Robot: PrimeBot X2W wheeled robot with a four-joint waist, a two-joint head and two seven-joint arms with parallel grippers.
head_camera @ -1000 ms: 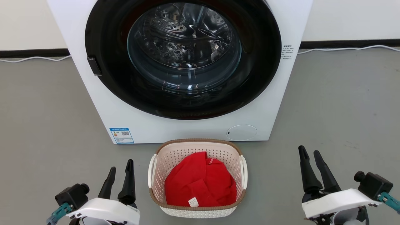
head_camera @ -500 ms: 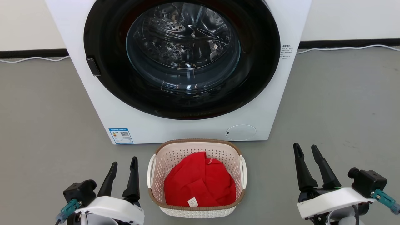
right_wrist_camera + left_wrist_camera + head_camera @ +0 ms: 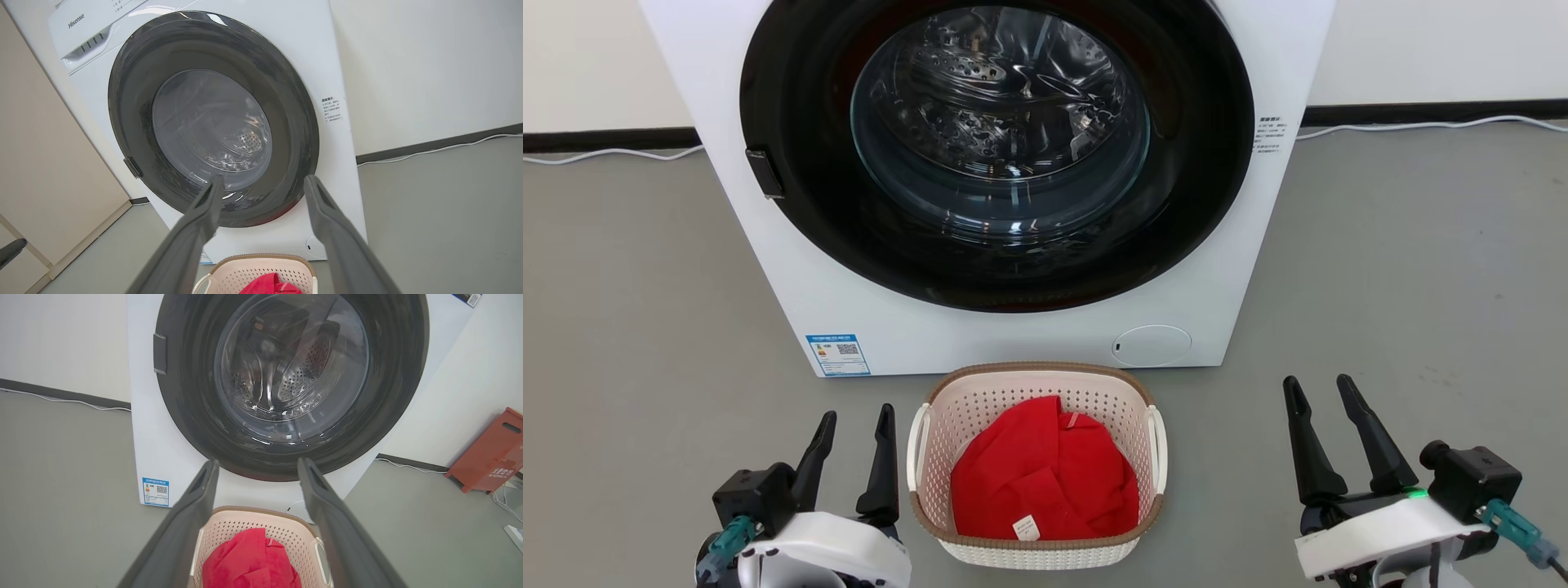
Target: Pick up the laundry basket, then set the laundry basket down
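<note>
The left gripper (image 3: pixel 858 412) gapes beside the laundry basket (image 3: pixel 1037 557), right gripper (image 3: pixel 1315 380) well apart.

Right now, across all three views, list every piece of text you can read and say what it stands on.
"Hisense": top panel of the white front-loading washing machine.
Blue QR-code sticker low on its front: too small.
Black print right of its door: too small.
White tag on the red cloth: too small.
Red box lettering: blurred.
</note>
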